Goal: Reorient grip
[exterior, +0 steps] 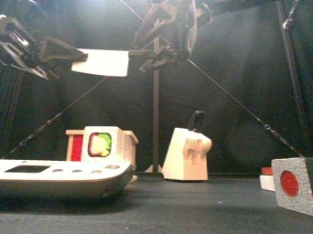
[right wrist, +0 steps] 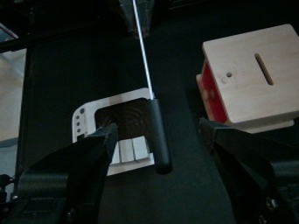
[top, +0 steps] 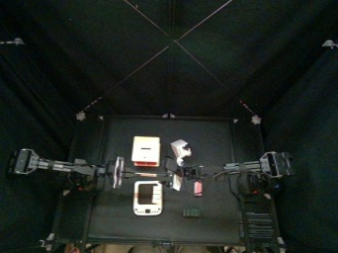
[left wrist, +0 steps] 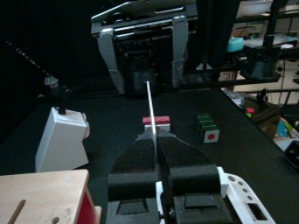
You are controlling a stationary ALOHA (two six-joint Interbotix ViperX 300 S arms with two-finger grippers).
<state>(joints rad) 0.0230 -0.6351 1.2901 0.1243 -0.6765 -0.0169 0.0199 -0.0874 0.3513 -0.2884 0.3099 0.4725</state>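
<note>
- Top view: both arms meet above the surface (top: pixel 211 133) — near the white scale (top: pixel 146 197).
- Front view: left gripper (exterior: pixel 64 60) pinches a knife (exterior: pixel 102 62) held high above the scale.
- Left wrist view: fingers (left wrist: pixel 140 162) pressed on the knife's blade.
- Right wrist view: right gripper (right wrist: pixel 158 144) fingers spread wide — the knife lies between them, above the scale.

The small black table (top: pixel 122 133) carries a wooden toaster (top: pixel 144 148) and a pale knife block (top: pixel 181 150) near its middle. A white scale (top: pixel 146 197) lies toward the front edge, with small red-faced blocks (top: pixel 197 188) beside it
</note>
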